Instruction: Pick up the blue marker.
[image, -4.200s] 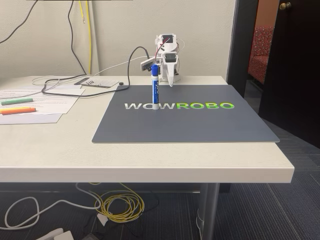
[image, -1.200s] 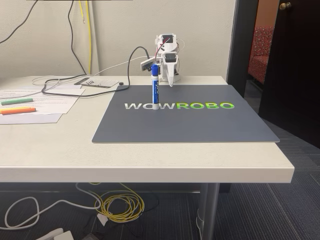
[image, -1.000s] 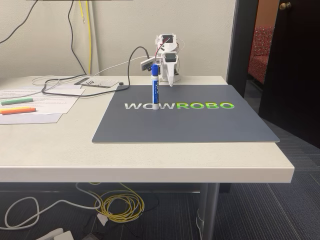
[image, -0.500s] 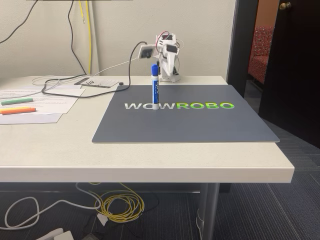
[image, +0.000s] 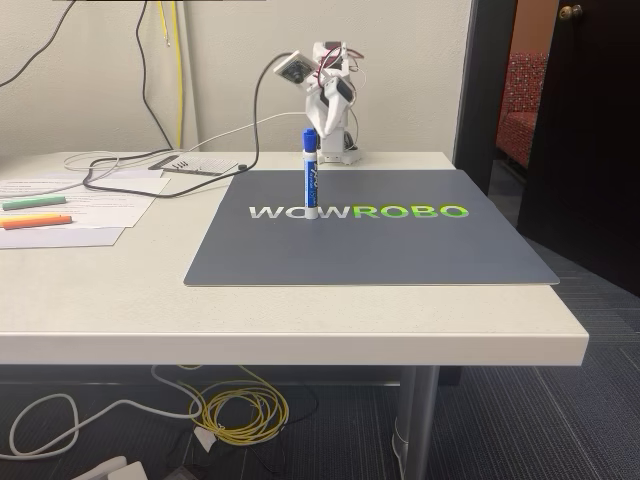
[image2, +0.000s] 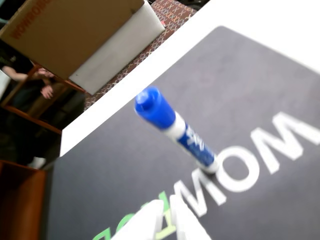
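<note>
The blue marker (image: 310, 172) stands upright on its white end on the dark grey mat (image: 400, 250), on the white lettering. Behind it, at the back of the table, the white arm is raised, and my gripper (image: 327, 128) hangs above and beyond the marker, apart from it. In the wrist view the marker (image2: 192, 142) leans across the middle, blue cap toward the upper left. My gripper (image2: 167, 202) enters from the bottom edge; its white fingertips (image2: 145, 222) lie close together with nothing between them, short of the marker.
Papers with a green highlighter (image: 33, 202) and an orange highlighter (image: 35, 221) lie at the table's left. Cables (image: 130, 175) trail across the back left. The mat's front edge nears the table edge (image: 300, 345). A cardboard box (image2: 75, 35) sits beyond the table.
The arm has risen from its folded pose behind the marker, and the wrist camera has swung up. The marker has stayed where it was.
</note>
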